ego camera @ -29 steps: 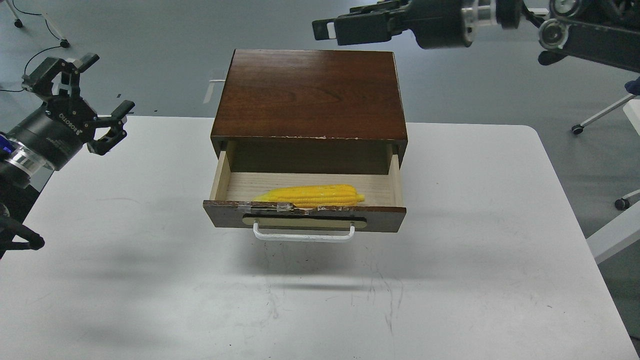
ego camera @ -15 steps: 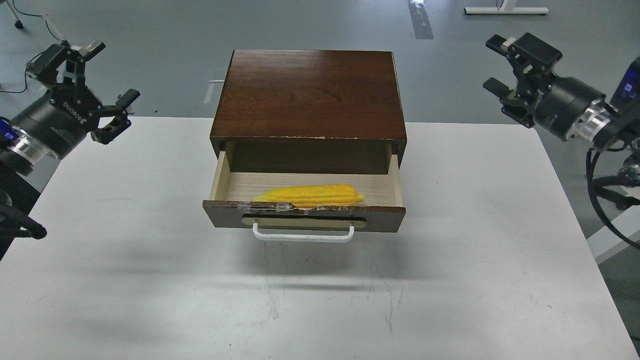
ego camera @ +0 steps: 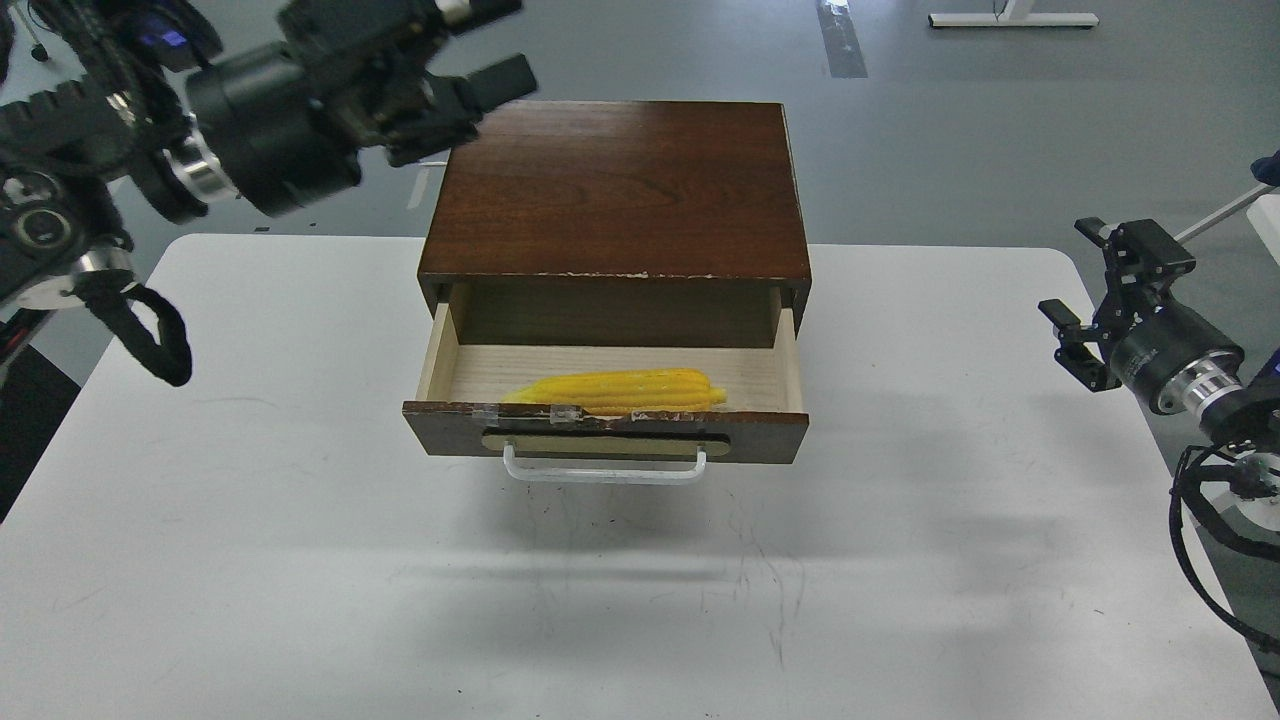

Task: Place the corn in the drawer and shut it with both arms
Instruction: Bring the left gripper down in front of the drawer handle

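The yellow corn [ego camera: 620, 390] lies lengthwise inside the open drawer [ego camera: 605, 433], just behind its chipped, taped front edge. The drawer is pulled out of the dark wooden cabinet [ego camera: 615, 185], with its white bar handle [ego camera: 603, 470] facing me. My left gripper [ego camera: 478, 55] is open and empty, raised high by the cabinet's back left corner. My right gripper [ego camera: 1092, 295] is open and empty at the table's right edge, well clear of the drawer.
The cabinet stands on a white table [ego camera: 300, 520] with scuff marks in front of the drawer. A black cable loop [ego camera: 150, 335] hangs from my left arm over the table's left side. Grey floor and desk legs lie beyond.
My left arm has swung up and right, from beside the table to the cabinet's back left corner. My right arm has dropped lower, to the table's right edge. Corn and drawer have not moved.
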Motion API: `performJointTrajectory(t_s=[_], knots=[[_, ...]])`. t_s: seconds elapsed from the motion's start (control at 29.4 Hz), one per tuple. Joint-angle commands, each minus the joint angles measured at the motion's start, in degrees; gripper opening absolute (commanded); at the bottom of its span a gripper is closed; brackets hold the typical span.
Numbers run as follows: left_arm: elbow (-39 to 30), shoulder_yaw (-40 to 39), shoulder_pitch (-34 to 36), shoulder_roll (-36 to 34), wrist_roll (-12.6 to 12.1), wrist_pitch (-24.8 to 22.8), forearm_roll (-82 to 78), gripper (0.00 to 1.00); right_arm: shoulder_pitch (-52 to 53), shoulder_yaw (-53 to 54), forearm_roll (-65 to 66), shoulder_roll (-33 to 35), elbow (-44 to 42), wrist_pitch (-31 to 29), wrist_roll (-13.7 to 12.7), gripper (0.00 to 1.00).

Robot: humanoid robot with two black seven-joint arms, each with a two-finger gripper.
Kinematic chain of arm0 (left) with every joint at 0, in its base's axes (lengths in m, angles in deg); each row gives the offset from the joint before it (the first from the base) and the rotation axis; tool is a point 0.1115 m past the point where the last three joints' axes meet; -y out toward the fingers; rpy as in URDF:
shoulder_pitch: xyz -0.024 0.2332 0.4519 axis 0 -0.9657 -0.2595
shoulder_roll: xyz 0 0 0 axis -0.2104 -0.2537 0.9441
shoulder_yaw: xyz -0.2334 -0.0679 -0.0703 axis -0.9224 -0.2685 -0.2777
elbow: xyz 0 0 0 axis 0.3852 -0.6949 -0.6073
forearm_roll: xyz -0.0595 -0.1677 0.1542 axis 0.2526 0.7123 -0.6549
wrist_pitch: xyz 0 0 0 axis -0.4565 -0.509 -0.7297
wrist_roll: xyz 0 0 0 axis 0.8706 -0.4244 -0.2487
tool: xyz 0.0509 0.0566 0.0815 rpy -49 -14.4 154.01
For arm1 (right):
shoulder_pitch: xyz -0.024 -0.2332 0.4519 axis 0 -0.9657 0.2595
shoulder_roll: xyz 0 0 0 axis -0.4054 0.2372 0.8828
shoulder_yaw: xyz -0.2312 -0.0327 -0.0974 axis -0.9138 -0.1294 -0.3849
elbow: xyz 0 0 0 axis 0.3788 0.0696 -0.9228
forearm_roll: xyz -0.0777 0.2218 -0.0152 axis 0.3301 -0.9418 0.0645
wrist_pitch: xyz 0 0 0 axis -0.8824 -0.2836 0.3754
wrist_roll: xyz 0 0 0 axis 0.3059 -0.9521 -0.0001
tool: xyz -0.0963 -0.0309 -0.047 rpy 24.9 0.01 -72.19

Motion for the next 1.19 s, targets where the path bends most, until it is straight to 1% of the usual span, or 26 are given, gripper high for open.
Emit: performJointTrajectory(t_s=[0.0, 0.1, 0.14, 0.17, 0.27, 0.34, 0.37, 0.41, 0.44, 0.48, 0.54, 0.58, 0.61, 0.65, 0.71, 0.78, 0.85, 0.95, 1.16], knots=[[-1.9, 1.7, 0.0, 7.3, 0.0, 0.0, -15.6, 1.0, -1.3, 0.0, 0.0, -0.1, 0.0, 0.1, 0.0, 0.99], [-2.1, 5.0, 0.0, 9.1, 0.0, 0.0, -17.9, 1.0, -1.4, 0.0, 0.0, -0.1, 0.0, 0.0, 0.0, 0.99], [-2.3, 7.3, 0.0, 9.3, 0.0, 0.0, -18.3, 0.99, -1.4, 0.0, 0.0, -0.1, 0.0, 0.0, 0.0, 0.99], [-3.3, 10.0, -0.1, 9.1, 0.0, 0.0, -19.1, 0.99, -1.4, 0.0, 0.0, -0.1, 0.0, 0.0, 0.0, 0.99], [-5.2, 13.9, -0.6, 8.2, 0.0, 0.0, -21.3, 0.98, -1.6, 0.0, 0.0, -0.1, 0.0, 0.0, 0.0, 0.99], [-5.8, 18.2, -1.1, 7.5, 0.0, 0.0, -23.3, 0.95, -1.9, 0.0, 0.0, -0.1, 0.0, 0.0, 0.0, 0.99], [-5.7, 19.7, -1.7, 7.4, 0.0, 0.0, -23.8, 0.92, -2.1, 0.0, 0.0, -0.1, 0.0, 0.1, 0.0, 0.99], [-5.7, 19.7, -1.7, 7.4, 0.0, 0.0, -23.8, 0.92, -2.1, 0.0, 0.0, -0.1, 0.0, 0.1, 0.0, 0.99], [-5.7, 20.4, -2.5, 7.3, 0.0, 0.0, -24.4, 0.88, -2.3, 0.0, 0.0, -0.1, 0.0, 0.1, 0.0, 0.99], [-5.7, 20.5, -3.0, 7.3, 0.0, 0.0, -24.8, 0.86, -2.3, 0.0, 0.0, -0.1, 0.0, 0.1, 0.0, 0.99], [-5.4, 21.1, -5.1, 7.2, 0.0, 0.0, -25.1, 0.7, -2.4, 0.0, 0.0, -0.1, 0.0, 0.1, 0.0, 0.99], [-5.2, 21.1, -6.9, 7.3, 0.0, 0.0, -25.1, 0.54, -2.4, 0.0, 0.0, -0.1, 0.0, 0.1, 0.0, 0.99], [-5.1, 20.7, -8.9, 7.2, 0.0, 0.0, -25.0, 0.45, -2.5, 0.0, 0.0, -0.1, 0.0, 0.1, 0.0, 0.99], [-5.0, 20.5, -9.8, 7.2, 0.0, 0.0, -25.0, 0.41, -2.5, 0.0, 0.0, -0.1, 0.0, 0.1, 0.0, 0.99], [-4.8, 20.2, -11.9, 6.9, 0.0, 0.0, -24.8, 0.26, -2.6, 0.0, 0.0, -0.1, 0.0, 0.1, 0.0, 0.99], [-3.5, 19.9, -14.8, 5.2, 0.0, 0.0, -23.9, 0.01, -2.6, 0.0, 0.0, -0.1, 0.0, 0.1, 0.0, 0.99], [-2.4, 19.8, -16.5, 4.1, 0.0, 0.0, -22.9, 0.0, -2.6, 0.0, 0.0, -0.1, 0.0, 0.1, 0.0, 0.99], [-1.6, 19.6, -19.1, 0.7, 0.0, 0.0, -17.1, 0.0, -2.6, 0.0, 0.0, -0.1, 0.0, 0.1, 0.0, 0.99], [3.1, 19.1, -20.2, -2.0, 0.0, 0.0, -5.8, 0.0, -2.8, -0.1, 0.1, -0.1, 0.0, 0.1, 0.0, 0.99]])
